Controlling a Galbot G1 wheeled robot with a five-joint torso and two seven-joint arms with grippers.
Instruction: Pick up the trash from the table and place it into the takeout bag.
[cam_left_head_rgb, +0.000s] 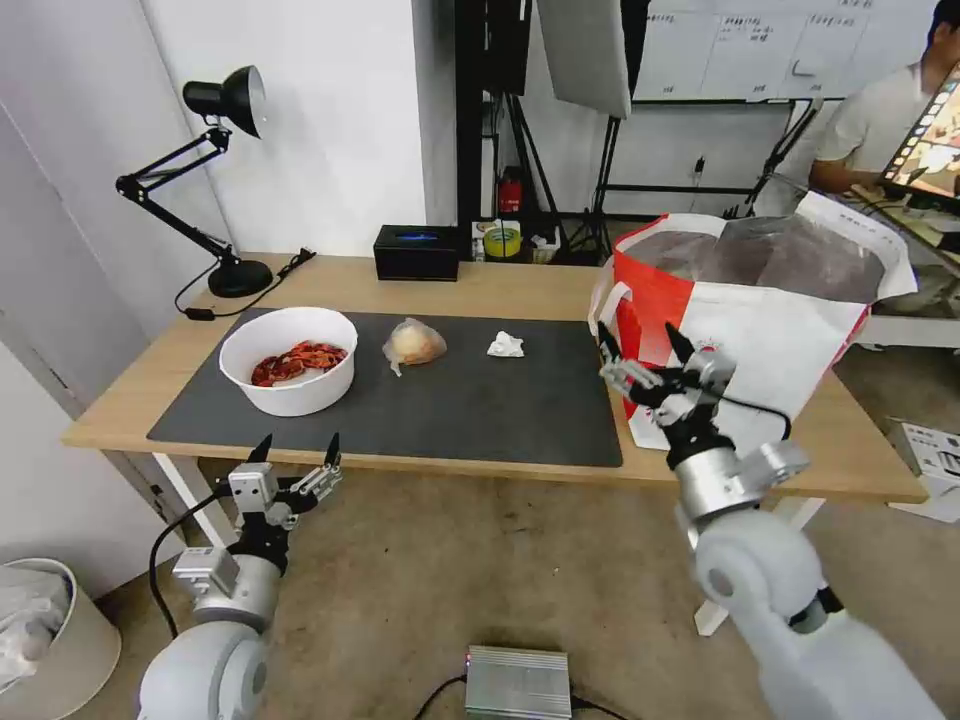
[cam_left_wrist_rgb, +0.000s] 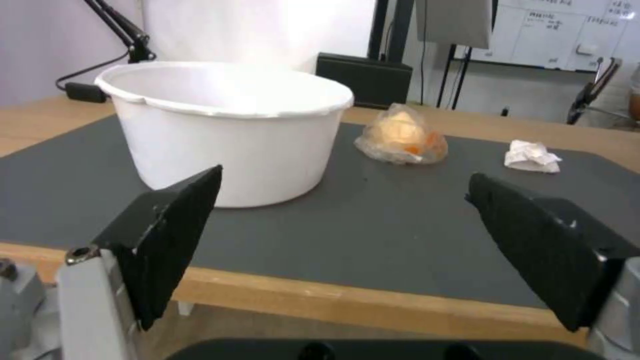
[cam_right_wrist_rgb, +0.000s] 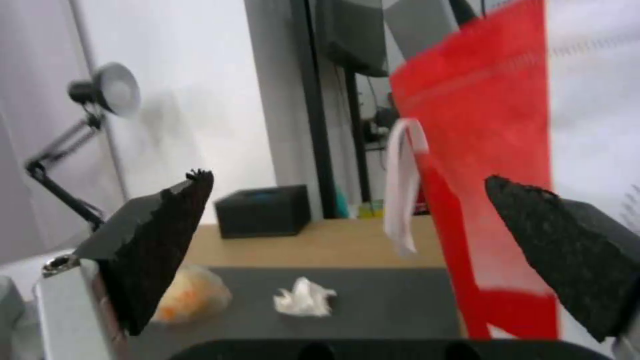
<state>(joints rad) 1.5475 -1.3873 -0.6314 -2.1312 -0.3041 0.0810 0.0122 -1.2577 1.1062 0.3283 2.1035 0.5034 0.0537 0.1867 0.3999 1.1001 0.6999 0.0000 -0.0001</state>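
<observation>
Grey mat (cam_left_head_rgb: 480, 400) on the surface carries three items: white bowl (cam_left_head_rgb: 289, 360) of red shells at left, small clear bag (cam_left_head_rgb: 414, 344) mid, crumpled tissue (cam_left_head_rgb: 506, 345) further right. Takeout bag (cam_left_head_rgb: 760, 320) stands open at the right edge. Left gripper (cam_left_head_rgb: 297, 453) hovers off the near edge, fingers apart, empty. Right gripper (cam_left_head_rgb: 645, 348) is beside the takeout bag, fingers apart, empty. Judgement: these three pieces are left to bag.

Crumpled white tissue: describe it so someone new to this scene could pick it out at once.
On the large dark grey mat covering the light wood table, look toward the white-and-red takeout bag. The crumpled white tissue lies alone there, right of the small clear bag with a yellowish lump. It is the smallest item, opaque white.
</observation>
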